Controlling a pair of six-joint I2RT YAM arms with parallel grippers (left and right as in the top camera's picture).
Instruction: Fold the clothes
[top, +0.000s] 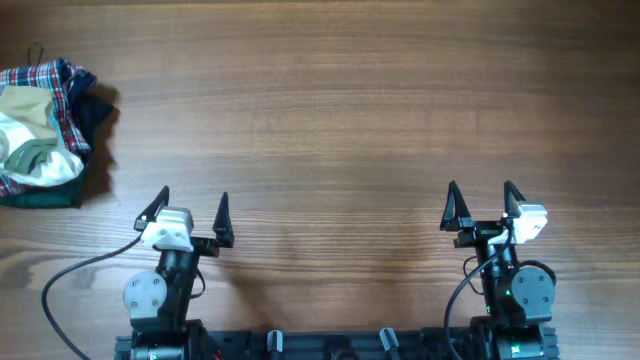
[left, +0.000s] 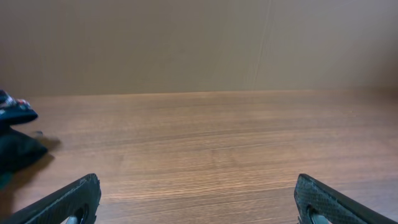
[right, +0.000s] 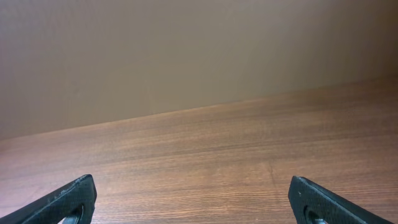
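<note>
Overhead: left gripper (top: 193, 203) at 7 o'clock, right gripper (top: 481, 198) at 5 o'clock, both with jaws spread wide and nothing between them. The clothes (top: 30, 145) (cream, tan parts, olive trim) lie crumpled at 9 o'clock by the table (top: 350, 100) edge, on a plaid garment (top: 62, 85) and a dark green cloth (top: 40, 196). The left wrist view shows a dark lump (left: 15, 152) at its left edge, probably that pile.
</note>
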